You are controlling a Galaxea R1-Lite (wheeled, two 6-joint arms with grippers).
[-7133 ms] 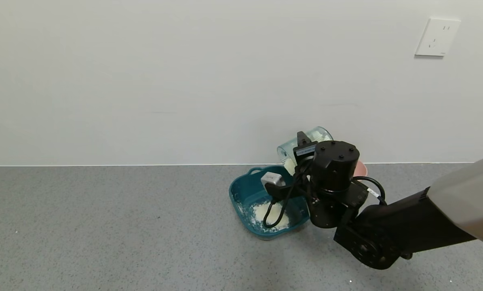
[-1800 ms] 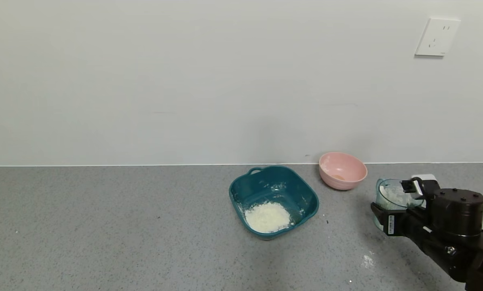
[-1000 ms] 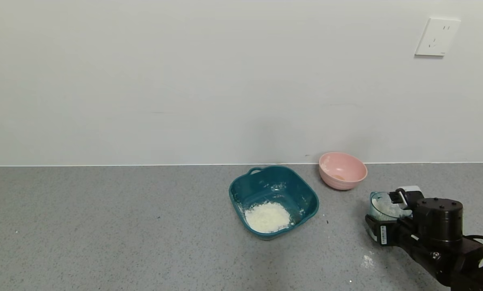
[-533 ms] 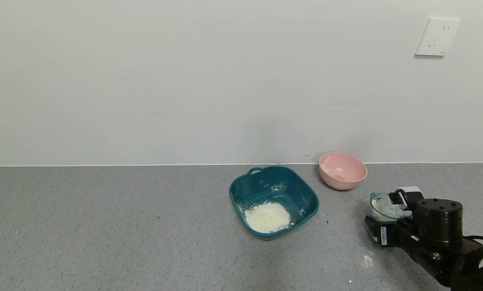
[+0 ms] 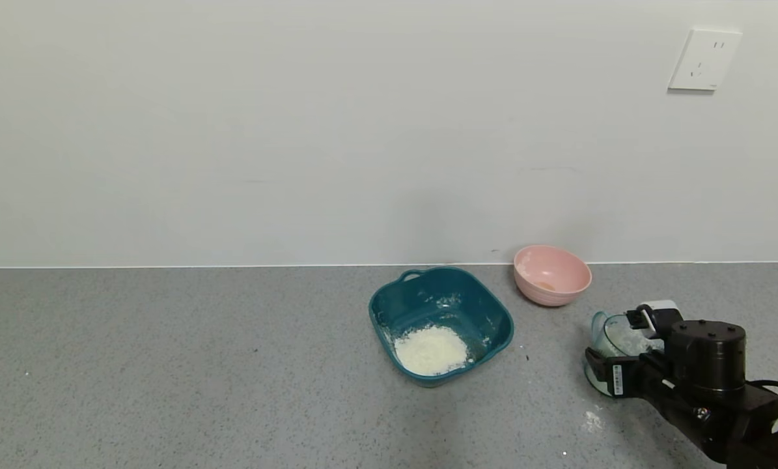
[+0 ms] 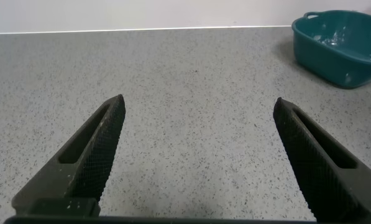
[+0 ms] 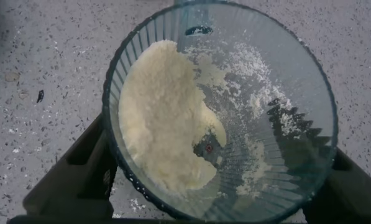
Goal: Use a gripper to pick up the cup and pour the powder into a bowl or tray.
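Observation:
The pale green-blue ribbed cup (image 5: pixel 623 335) stands upright on the grey counter at the right, its small handle turned left. Cream powder (image 7: pixel 160 118) clings to one side of its inside. My right gripper (image 5: pixel 613 339) has a black finger on each side of the cup (image 7: pixel 284 81), parted just enough to be loose of it. The dark teal basin (image 5: pixel 441 270) sits mid-counter with a heap of powder (image 5: pixel 431 348) in it. My left gripper (image 6: pixel 199 102) is wide open and empty above bare counter, left of the basin (image 6: pixel 334 56), outside the head view.
A round pink bowl (image 5: pixel 551 275) stands by the wall, right of the basin and behind the cup. A small spill of powder (image 5: pixel 592 422) lies on the counter in front of the cup. A wall outlet (image 5: pixel 704 58) is at the upper right.
Seven seconds ago the cup was tipped over the basin. Since then my right gripper carried it right and lowered it to the counter. In the last half second the near finger eased outward and the cup settled.

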